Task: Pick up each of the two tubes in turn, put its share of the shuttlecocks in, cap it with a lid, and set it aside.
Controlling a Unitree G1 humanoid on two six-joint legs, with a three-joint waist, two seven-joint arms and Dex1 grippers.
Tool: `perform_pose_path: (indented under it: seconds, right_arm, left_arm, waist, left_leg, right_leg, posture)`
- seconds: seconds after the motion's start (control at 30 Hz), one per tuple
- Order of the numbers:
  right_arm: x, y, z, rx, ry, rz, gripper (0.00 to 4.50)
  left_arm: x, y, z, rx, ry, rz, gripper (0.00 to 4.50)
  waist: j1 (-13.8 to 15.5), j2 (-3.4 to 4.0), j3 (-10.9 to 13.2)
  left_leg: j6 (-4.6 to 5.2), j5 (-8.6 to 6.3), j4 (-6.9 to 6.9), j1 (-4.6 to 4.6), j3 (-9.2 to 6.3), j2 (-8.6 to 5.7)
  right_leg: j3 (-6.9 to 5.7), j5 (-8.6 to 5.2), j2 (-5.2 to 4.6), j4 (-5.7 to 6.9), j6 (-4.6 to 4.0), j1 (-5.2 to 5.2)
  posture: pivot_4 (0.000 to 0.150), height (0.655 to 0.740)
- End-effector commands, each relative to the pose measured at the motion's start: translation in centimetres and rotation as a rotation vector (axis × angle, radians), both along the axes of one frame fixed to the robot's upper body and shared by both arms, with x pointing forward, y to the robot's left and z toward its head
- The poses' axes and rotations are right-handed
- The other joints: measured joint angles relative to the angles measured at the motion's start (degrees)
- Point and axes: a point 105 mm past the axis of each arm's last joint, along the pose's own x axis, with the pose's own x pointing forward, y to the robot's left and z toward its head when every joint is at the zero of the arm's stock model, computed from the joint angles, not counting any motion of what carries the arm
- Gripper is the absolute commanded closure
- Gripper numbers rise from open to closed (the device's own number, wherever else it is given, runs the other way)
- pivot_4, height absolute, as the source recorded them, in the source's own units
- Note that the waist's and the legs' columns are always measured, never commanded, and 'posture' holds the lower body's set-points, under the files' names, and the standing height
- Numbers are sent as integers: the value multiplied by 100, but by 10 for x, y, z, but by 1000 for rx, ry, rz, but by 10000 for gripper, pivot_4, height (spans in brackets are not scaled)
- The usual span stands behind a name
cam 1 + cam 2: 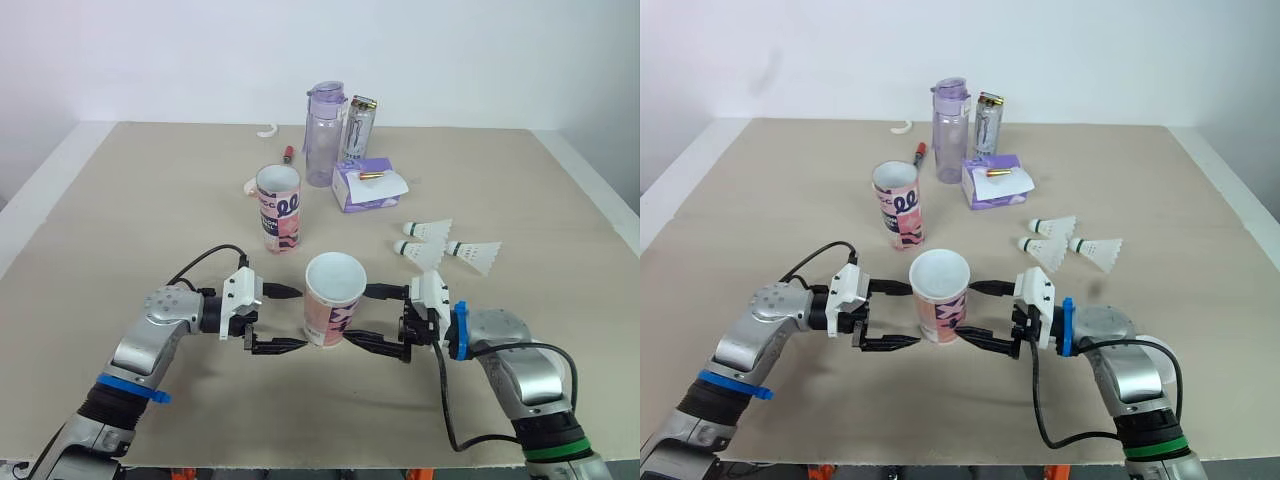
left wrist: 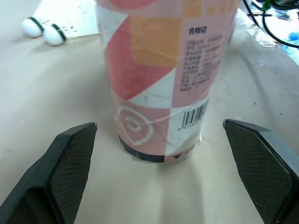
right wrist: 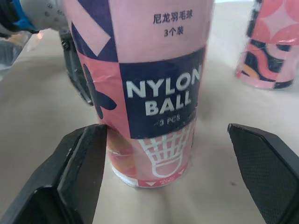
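A capped pink patterned tube (image 1: 333, 300) stands upright near the table's front, its white lid showing. My left gripper (image 1: 291, 320) is open at the tube's left side and my right gripper (image 1: 367, 318) is open at its right side. The fingertips of both reach the tube's flanks, and neither closes on it. In the wrist views the same tube (image 2: 159, 84) (image 3: 149, 84) rises just ahead of the spread fingers. A second tube (image 1: 278, 208) stands upright farther back. Three white shuttlecocks (image 1: 428, 230) (image 1: 416, 250) (image 1: 475, 253) lie to the right.
At the back stand a purple water bottle (image 1: 324, 120), a clear bottle (image 1: 358, 130) and a purple box (image 1: 367, 186). A red pen (image 1: 288, 152) and a small pale round object (image 1: 249, 185) lie beside the far tube. The table's front edge is near my arms.
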Motion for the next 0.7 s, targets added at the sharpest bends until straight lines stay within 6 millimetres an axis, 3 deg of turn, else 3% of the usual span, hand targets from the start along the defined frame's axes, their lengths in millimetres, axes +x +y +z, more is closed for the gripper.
perform_pose_path:
  seconds: [0.03,0.3,0.7]
  right_arm:
    - [-3,13,4,13,-44,29,664]
    - [-6,24,-2,-4,-62,80,664]
    - [4,48,-6,14,-90,111,664]
  left_arm:
    - [-5,5,11,-24,-34,13,0]
    - [-9,7,13,-23,-34,31,0]
    - [-16,14,12,-16,-24,43,0]
  waist:
    - [0,0,0]
    - [0,0,0]
    - [-5,-2,-1]
  left_leg:
    - [0,0,0,2,0,0]
    - [-3,2,3,4,-1,4]
    - [-3,2,6,9,0,20]
  right_leg:
    - [0,-1,0,2,-2,0]
    - [3,0,8,9,-5,1]
    - [8,5,29,14,-16,1]
  posture:
    - [1500,7400]
    - [1500,7400]
    - [1500,7400]
